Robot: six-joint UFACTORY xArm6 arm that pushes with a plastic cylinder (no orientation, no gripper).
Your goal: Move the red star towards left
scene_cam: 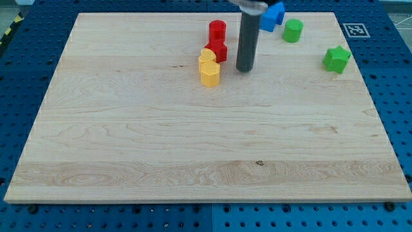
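The red star [218, 50] lies near the board's top middle, just below a red cylinder [217, 29]. It touches a yellow block [207, 57] on its left, and a yellow hexagon [210, 73] sits just below that. My tip [244, 69] stands just right of the red star, a small gap apart, slightly lower in the view.
A blue block [272, 16] sits at the top, partly behind the rod. A green cylinder [293, 30] is right of it and a green star [337, 58] lies near the right edge. The wooden board [193, 142] rests on a blue perforated table.
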